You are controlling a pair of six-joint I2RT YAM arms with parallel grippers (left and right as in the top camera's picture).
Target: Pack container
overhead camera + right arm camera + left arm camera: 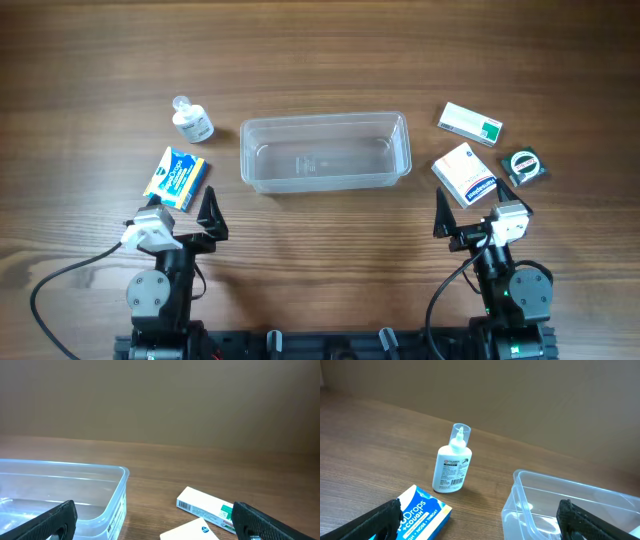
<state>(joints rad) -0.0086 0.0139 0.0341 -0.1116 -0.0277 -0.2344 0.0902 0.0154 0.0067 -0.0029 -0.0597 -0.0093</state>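
The clear plastic container (325,152) sits empty at the table's middle; it also shows in the left wrist view (570,505) and the right wrist view (65,495). A white dropper bottle (191,121) (452,467) and a blue cough-drops box (176,178) (420,515) lie to its left. A white box with green print (470,124) (207,506), a white box with blue print (465,173) (192,532) and a small square green box (525,165) lie to its right. My left gripper (190,205) (480,520) and right gripper (466,208) (152,520) are open and empty, near the front edge.
The table is brown wood (320,60). Both arm bases stand at the front edge with black cables beside them (60,285). A plain brown wall (160,400) stands behind the table.
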